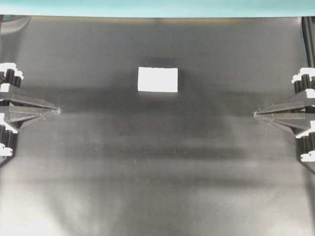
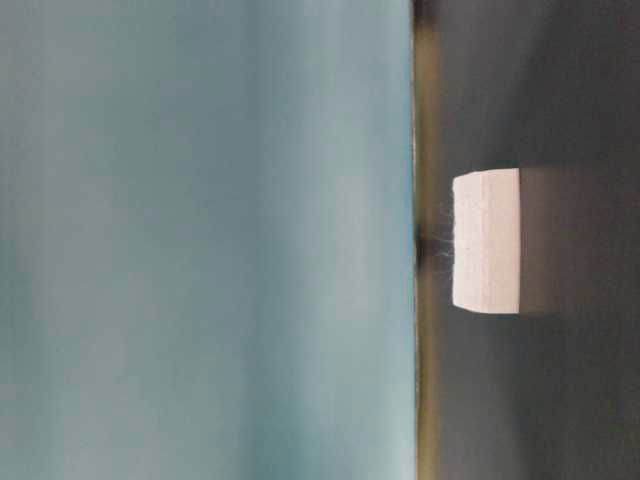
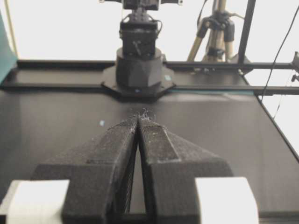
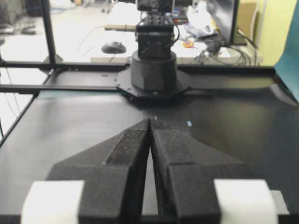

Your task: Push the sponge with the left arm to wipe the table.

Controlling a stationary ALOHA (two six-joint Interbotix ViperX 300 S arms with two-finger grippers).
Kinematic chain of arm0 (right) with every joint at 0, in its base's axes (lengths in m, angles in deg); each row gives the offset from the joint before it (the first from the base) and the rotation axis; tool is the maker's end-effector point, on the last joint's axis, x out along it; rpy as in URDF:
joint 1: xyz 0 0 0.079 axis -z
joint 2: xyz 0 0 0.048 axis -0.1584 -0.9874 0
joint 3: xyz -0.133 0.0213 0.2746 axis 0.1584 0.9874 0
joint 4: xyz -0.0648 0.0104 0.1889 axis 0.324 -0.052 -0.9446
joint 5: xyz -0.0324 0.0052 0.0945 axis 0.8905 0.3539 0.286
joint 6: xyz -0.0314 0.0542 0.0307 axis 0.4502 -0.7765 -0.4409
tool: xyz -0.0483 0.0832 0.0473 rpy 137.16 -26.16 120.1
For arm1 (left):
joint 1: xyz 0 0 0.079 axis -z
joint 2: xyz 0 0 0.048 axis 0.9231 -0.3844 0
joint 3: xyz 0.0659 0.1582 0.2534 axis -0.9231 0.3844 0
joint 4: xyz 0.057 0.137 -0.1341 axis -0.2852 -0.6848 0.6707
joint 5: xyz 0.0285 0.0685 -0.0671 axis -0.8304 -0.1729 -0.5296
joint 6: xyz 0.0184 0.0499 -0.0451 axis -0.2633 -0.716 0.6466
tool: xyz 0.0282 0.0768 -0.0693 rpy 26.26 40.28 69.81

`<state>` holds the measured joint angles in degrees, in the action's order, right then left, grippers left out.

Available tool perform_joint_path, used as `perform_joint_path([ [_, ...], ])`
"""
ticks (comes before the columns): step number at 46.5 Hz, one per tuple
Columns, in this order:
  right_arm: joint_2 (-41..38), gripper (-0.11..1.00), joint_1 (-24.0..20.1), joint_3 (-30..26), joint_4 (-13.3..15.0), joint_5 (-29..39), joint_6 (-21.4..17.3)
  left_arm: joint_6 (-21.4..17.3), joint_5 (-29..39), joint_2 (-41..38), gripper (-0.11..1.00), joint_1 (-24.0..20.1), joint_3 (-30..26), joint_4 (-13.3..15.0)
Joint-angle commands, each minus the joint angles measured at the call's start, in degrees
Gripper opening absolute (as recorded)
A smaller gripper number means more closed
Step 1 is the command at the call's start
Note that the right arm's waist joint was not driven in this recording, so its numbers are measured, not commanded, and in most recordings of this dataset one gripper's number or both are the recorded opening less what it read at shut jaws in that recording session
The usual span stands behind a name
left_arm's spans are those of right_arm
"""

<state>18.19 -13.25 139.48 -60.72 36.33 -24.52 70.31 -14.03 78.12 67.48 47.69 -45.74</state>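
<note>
Two grippers: both moving slowly at opposite sides of the table [image 1: 157, 187], tips pointing inward, each well apart from the sponge [image 1: 157, 79].
Sponge: white block lying flat on the black sheet, up-table of the line between the two tips, roughly midway across in the overhead view; nothing touches it. From table level we see it [image 2: 487, 241] close to the teal strip [image 1: 157, 7] at the far edge.
Left gripper [image 1: 55, 110]: jaws pressed together, nothing between them; the left wrist view shows the pads [image 3: 161, 142] meeting at the tip with a wisp of fibre there.
Right gripper [image 1: 256, 114]: jaws likewise together and empty in its own wrist view [image 4: 152, 122]; we judge it has no part in this task and should be kept out of the way.
Stage: wiping not yet begun, as we read it; the approach is the step in hand.
Approach: we would bring the left arm [image 1: 10, 105] forward and up-table to the sponge's near-left side, keeping the jaws together so they form one blunt wedge.
Contact: meet the middle of a side face, low down, so the block slides flat rather than tipping or spinning.
Stroke: we would push across the open sheet, not toward the teal strip, which we judge too close to allow a stroke.
Risk: an off-centre push may turn the sponge away from the tip; the sheet may ruck if the tip drags.
</note>
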Motion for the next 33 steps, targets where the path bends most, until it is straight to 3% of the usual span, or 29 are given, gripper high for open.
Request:
perform_joint_path([
  [1,-0.6,0.03,0.0,0.0,-0.1,-0.3,0.4,2.5,-0.6,-4.0,0.05,-0.4,-1.0,-2.1],
  [4,-0.3,0.07,0.0,1.1,-0.1,0.2,0.5,4.2,-0.6,-7.3,0.04,-1.8,-1.8,-2.1],
  [8,0.1,0.00,0.0,1.4,-0.1,0.9,-0.1,5.7,-0.8,-11.4,0.00,-3.9,-3.0,-2.1],
  [19,1.0,0.00,0.0,2.5,-0.1,2.5,-0.1,9.0,-0.8,-23.6,0.00,-10.1,-7.6,-2.2],
  [27,1.6,0.00,0.0,3.2,-0.1,2.7,-0.1,12.7,-0.8,-35.2,0.00,-14.8,-14.4,-2.1],
  [33,1.9,0.00,0.0,3.9,-0.1,2.7,-0.1,14.2,-0.3,-45.7,0.02,-15.8,-21.7,-2.2],
])
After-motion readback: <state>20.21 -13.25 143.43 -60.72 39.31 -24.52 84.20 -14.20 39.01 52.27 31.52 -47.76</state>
